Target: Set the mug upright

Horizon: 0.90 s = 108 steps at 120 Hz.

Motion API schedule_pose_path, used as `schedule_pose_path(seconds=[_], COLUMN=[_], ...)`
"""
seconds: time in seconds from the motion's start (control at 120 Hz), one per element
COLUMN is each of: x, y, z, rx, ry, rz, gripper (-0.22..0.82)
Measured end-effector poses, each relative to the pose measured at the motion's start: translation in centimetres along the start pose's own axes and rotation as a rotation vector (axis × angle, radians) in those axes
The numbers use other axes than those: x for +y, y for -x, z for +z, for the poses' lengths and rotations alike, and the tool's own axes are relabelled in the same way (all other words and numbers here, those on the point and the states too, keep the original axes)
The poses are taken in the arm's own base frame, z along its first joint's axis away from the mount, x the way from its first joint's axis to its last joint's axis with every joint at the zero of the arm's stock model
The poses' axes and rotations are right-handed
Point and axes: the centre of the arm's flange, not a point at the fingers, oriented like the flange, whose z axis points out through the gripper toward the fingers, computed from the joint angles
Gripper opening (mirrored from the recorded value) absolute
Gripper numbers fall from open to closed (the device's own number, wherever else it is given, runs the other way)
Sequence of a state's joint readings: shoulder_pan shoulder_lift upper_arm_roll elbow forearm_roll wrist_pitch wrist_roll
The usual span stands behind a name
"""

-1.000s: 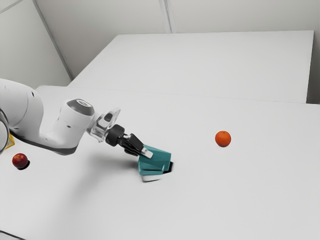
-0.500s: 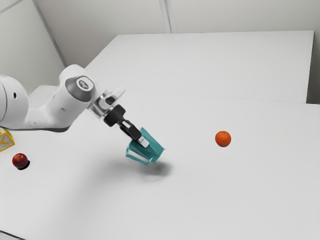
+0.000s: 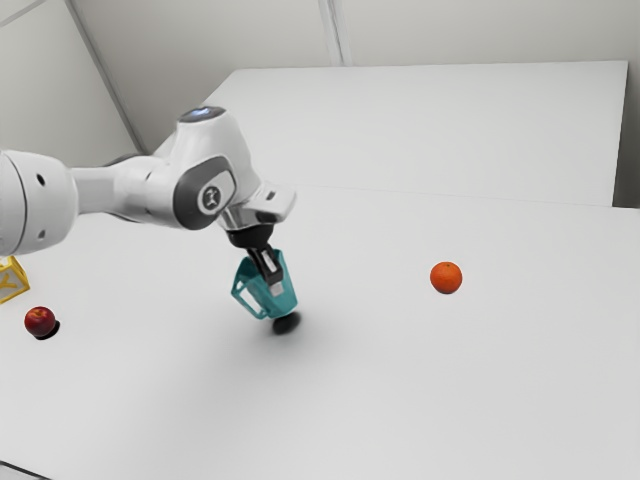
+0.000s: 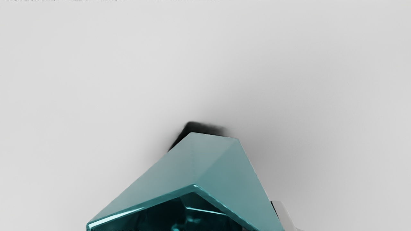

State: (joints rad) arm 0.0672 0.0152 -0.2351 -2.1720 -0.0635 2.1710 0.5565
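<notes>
My pincer [image 3: 275, 285] is closed around the teal mug [image 3: 286, 304], a little left of the middle of the exterior view, and I hold it just above the white table [image 3: 420, 400]. The mug leans: its mouth is up by my hand and its base slants down toward the exterior view's lower right, over a dark shadow [image 3: 287, 324]. Its handle [image 3: 236, 288] sticks out toward the exterior view's left. In the wrist view I look partly into the mouth, and 1 pale fingertip [image 4: 284, 216] lies along the mug's outer side.

Well apart from the mug, 1 orange [image 3: 446, 278] sits right of the exterior view's middle. At its left edge are 2 things: 1 red apple [image 3: 40, 321] and, near it, 1 yellow block [image 3: 12, 281], partly cut off.
</notes>
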Motion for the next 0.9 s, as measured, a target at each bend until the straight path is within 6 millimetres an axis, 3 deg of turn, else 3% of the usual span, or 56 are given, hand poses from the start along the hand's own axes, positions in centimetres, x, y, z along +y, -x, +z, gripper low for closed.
schedule_pose_path(seconds=[0.25,0.575,0.8,0.9], x=[0.8,-3.8,-3.1,-3.0], y=[0.0,2.4,1.8,1.9], z=[1.8,3.5,4.0,4.4], rx=[0.011,0.023,0.026,0.024], ry=[-0.049,-0.053,-0.052,-0.048], rz=[-0.075,-0.263,-0.292,-0.307], gripper=[-0.15,-0.15,-0.15,0.02])
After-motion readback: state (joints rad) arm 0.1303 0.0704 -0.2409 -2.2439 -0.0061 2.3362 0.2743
